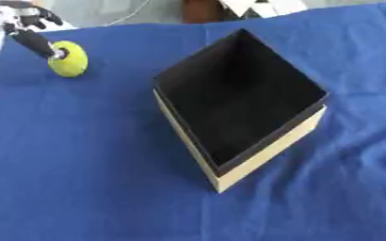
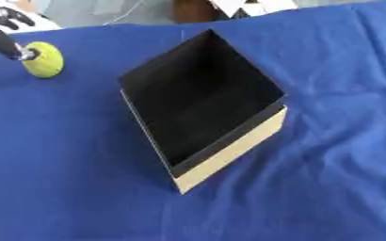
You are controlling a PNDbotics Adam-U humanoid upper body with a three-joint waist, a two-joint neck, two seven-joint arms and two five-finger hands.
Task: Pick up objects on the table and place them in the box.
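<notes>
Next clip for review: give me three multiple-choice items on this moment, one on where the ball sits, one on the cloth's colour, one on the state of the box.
1. Where is the ball?
A. inside the box
B. on the cloth, left of the box, at the left hand
C. on the cloth, right of the box

2. What colour is the cloth?
A. blue
B. red
C. grey

3. What state is the box in?
A. closed with a lid
B. open, holding the ball
C. open, nothing visible inside

Key: 1 B, the left hand has a finger on the ball near the upper left corner. 2 A, blue covers the table. 3 C, only a dark interior shows.
</notes>
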